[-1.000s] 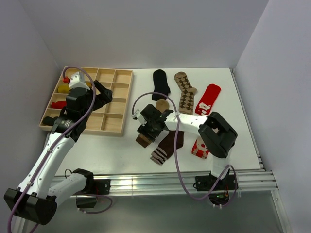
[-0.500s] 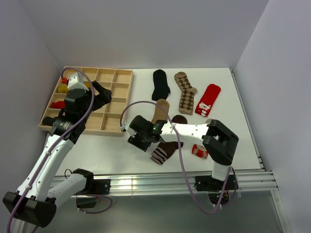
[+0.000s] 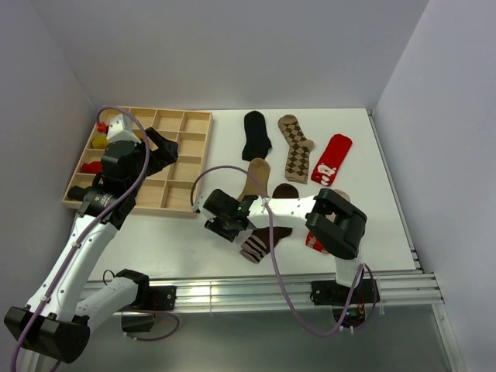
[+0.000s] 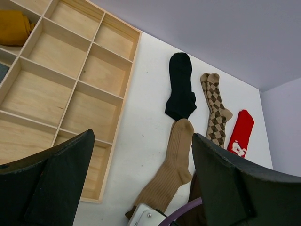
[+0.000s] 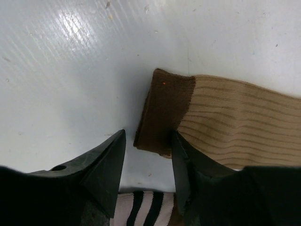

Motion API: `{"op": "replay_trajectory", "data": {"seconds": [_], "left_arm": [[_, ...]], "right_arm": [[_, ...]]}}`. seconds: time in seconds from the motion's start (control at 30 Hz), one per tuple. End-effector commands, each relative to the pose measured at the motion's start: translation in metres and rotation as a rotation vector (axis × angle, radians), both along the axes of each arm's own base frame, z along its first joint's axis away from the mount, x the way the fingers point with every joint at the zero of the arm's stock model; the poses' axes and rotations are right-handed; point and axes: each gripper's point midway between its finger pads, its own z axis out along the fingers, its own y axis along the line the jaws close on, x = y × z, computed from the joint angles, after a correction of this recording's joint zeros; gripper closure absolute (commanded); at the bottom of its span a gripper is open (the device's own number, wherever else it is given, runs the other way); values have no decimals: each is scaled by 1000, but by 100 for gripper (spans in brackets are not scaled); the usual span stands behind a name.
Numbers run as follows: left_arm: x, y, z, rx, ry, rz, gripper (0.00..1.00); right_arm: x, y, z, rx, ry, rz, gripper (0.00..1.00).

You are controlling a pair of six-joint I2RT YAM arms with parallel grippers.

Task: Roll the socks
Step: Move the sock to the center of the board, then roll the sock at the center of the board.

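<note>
My right gripper is low on the table at the brown cuff of the tan sock. Its jaws are open, and the cuff's edge lies between the fingertips in the right wrist view. The dark brown sock's striped cuff lies just beside it and shows at the bottom of the right wrist view. The black sock, the argyle sock and the red sock lie flat at the back. My left gripper is open and empty above the tray.
The pale wooden grid tray stands at the back left, with yellow and red items in its left cells. Another red sock lies partly hidden under the right arm. The right arm's purple cable loops over the tan sock.
My right gripper has moved left and toward the near edge, from over the tan sock's middle down to its cuff end. The left arm has hardly moved.
</note>
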Motion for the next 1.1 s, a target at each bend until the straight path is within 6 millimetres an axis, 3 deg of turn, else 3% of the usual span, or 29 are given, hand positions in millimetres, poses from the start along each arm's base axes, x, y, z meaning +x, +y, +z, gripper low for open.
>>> {"op": "replay_trajectory", "data": {"seconds": [0.0,0.07,0.23,0.4,0.43,0.53,0.57,0.63,0.7,0.87,0.97,1.0,1.07], "left_arm": [[3,-1,12,-17,-55,-8,10],[3,-2,5,-18,-44,-7,11],[5,-6,-11,-23,-27,-27,13],[3,-24,-24,-17,-54,-99,25],[4,-29,-32,-14,-65,-111,25],[0,-50,-55,24,-59,-164,36],[-2,-65,-50,20,-103,-211,39],[-7,-78,-69,46,-98,-269,44],[-12,-96,-71,64,-149,-366,48],[-28,-139,-108,159,-163,-575,46],[-43,-168,-134,216,-147,-720,42],[-44,-176,-134,230,-171,-746,41],[-54,-197,-153,247,-141,-837,39]], "right_arm": [[12,2,-6,10,-26,-18,55],[12,-4,-12,-1,2,-24,58],[18,-24,-15,37,157,-31,84],[24,-43,6,149,312,30,87],[11,-45,13,173,386,96,89],[5,-60,26,229,484,139,90],[1,-60,32,260,522,158,90],[-2,-68,37,259,570,169,91],[-7,-75,41,282,644,157,92],[-2,-86,41,319,755,99,95],[4,-95,33,320,832,27,95],[0,-99,29,317,892,11,95],[11,-103,25,321,905,-27,96]]}}
